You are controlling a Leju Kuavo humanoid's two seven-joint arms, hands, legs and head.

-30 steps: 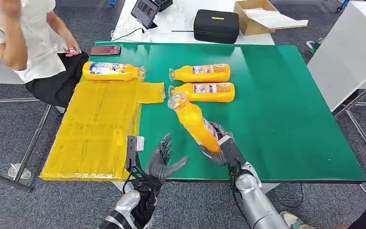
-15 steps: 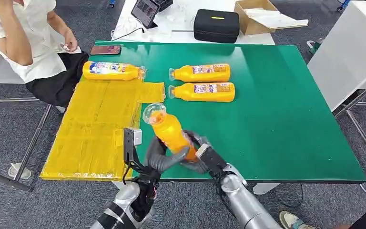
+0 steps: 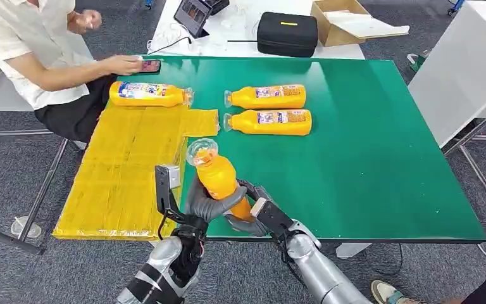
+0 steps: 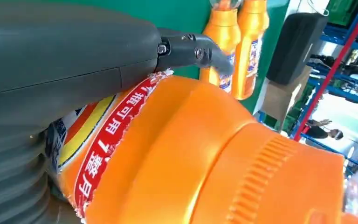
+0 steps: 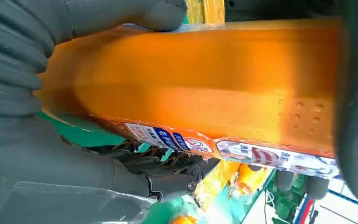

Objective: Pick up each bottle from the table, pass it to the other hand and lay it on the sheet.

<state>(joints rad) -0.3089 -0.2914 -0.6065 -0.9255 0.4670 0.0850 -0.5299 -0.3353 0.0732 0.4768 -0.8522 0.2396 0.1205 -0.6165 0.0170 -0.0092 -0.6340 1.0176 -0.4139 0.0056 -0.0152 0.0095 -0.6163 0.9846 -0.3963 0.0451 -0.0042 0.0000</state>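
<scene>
An orange bottle (image 3: 218, 178) is held tilted above the table's near edge, its clear cap pointing away from me. My left hand (image 3: 206, 204) wraps its lower body from the sheet side, and my right hand (image 3: 255, 214) grips its base. Up close, the left hand (image 4: 51, 70) lies across the labelled bottle (image 4: 191, 154), and the right hand (image 5: 18, 60) closes on the bottle's orange side (image 5: 191, 79). The yellow sheet (image 3: 126, 171) covers the table's left part, with one bottle (image 3: 149, 94) lying at its far end. Two more bottles (image 3: 269, 97) (image 3: 272, 121) lie on the green table (image 3: 367, 158).
A seated person at the far left reaches a hand to a phone (image 3: 149, 65) on the table's far left corner. Behind the green table stand a black case (image 3: 286, 33), a cardboard box (image 3: 345, 22) and a tablet (image 3: 193, 14). A white table (image 3: 462, 69) stands at the right.
My right hand carried the bottle left toward my left hand, which has closed around it. The person's arm has come down to the phone.
</scene>
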